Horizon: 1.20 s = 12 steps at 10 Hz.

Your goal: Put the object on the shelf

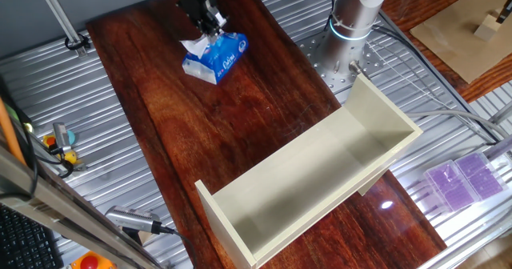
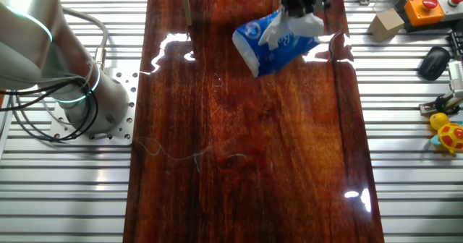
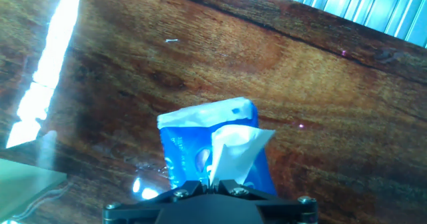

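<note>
The object, a blue-and-white tissue pack (image 1: 216, 55), hangs by its white tissue above the far end of the dark wooden table. It also shows in the other fixed view (image 2: 278, 44) and in the hand view (image 3: 217, 151). My gripper (image 1: 210, 27) is shut on the white tissue sticking out of the pack's top; it shows in the other fixed view (image 2: 296, 13) and the hand view (image 3: 218, 182). The cream shelf (image 1: 320, 173) lies open side up on the near part of the table, well away from the pack.
The arm's base (image 1: 352, 21) stands right of the table on ribbed metal. Purple boxes (image 1: 464, 179) lie at the far right. Tools and small toys (image 2: 441, 127) lie beside the table. A shelf corner (image 3: 27, 184) shows at the hand view's lower left.
</note>
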Each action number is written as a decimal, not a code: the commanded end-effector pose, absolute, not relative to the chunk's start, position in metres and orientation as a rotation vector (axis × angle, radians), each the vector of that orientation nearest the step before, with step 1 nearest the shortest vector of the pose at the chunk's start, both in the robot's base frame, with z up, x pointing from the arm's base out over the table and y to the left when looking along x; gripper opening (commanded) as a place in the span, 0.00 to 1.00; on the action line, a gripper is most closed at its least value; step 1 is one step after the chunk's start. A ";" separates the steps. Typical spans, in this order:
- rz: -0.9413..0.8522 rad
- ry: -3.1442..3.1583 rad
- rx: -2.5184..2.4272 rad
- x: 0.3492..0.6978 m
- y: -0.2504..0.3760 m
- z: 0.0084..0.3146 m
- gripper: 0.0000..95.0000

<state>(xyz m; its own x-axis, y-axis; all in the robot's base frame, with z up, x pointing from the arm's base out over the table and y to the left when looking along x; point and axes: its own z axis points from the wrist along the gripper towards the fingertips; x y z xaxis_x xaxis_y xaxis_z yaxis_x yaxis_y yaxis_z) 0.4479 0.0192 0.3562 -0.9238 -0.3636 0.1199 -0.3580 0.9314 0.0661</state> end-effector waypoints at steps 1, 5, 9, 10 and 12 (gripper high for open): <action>-0.066 -2.959 0.559 0.443 0.017 0.359 0.00; -0.066 -2.958 0.565 0.445 0.019 0.361 0.00; -0.076 -2.965 0.542 0.448 0.021 0.361 0.00; -0.084 -2.968 0.545 0.448 0.021 0.361 0.00; -0.132 -2.942 0.626 0.448 0.021 0.361 0.00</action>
